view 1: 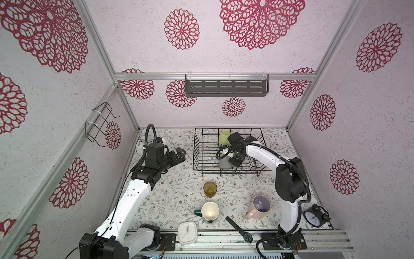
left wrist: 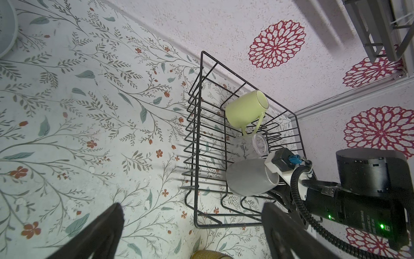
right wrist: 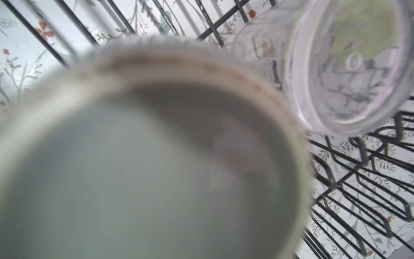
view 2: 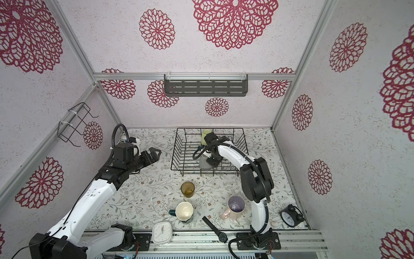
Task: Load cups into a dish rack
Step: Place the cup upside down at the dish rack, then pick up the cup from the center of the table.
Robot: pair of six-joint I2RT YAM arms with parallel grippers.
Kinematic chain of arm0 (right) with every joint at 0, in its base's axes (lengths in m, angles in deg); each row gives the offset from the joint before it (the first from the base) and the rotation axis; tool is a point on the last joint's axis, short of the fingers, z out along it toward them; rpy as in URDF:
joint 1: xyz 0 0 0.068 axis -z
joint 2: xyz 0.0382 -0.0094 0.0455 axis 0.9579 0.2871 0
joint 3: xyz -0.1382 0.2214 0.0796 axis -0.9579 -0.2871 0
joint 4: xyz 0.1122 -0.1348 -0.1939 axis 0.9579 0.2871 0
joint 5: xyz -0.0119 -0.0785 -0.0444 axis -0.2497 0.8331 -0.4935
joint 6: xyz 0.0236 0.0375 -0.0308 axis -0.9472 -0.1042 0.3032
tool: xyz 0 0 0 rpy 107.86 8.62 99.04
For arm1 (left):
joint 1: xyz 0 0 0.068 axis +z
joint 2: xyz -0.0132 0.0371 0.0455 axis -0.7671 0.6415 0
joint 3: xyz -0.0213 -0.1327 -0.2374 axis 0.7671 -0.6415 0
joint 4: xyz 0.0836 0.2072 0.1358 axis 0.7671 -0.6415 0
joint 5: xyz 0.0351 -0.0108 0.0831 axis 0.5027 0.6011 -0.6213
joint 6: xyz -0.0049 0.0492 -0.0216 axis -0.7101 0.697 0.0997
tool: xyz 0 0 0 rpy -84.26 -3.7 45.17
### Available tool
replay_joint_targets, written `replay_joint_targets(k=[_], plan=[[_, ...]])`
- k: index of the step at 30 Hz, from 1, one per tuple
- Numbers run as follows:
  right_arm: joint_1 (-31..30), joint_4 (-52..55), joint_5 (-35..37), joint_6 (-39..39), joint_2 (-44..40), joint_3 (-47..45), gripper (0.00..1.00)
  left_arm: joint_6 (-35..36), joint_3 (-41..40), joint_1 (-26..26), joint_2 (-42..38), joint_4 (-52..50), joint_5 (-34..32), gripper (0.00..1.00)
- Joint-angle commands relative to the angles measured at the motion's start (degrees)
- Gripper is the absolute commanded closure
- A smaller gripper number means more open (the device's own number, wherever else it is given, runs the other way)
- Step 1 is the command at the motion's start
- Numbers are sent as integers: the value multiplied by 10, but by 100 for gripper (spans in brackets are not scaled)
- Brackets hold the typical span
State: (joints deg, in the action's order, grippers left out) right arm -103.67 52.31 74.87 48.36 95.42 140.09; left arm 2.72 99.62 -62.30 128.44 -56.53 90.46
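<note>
Right pincer tips hidden, apparently clamped on blurred grey mug; left pincer agape

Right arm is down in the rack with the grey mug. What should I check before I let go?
1. Right claw shut on the grey mug: ok.
2. Grey mug inside the dish rack, upside down: ok. Seated on the wires: cannot tell.
3. Gap to the clear glass beside it: cannot tell, very close.
4. Lime-green mug upside down in the rack, beyond the glass: ok.
5. Left claw open, outside the rack: ok.
6. Amber tumbler, teal mug and pink mug upright on the table, not loaded: not ok.
</note>
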Motion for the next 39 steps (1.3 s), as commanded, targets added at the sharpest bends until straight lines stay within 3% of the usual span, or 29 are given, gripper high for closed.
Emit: replay_joint_targets(k=[1, 13, 26, 34, 39], plan=[[4, 13, -1, -19, -5, 17, 92, 4, -6, 5, -7, 3, -5, 0], [4, 13, -17, -18, -33, 25, 68, 5, -1, 5, -11, 4, -4, 0], [3, 9, -22, -35, -86, 14, 64, 10, 3, 5, -29, -14, -6, 0], [1, -57, -63, -110, -201, -62, 58, 39, 10, 5, -52, -53, -17, 1], [3, -131, 13, -236, -303, -141, 47, 64, 11, 5, -64, -76, -15, 2]])
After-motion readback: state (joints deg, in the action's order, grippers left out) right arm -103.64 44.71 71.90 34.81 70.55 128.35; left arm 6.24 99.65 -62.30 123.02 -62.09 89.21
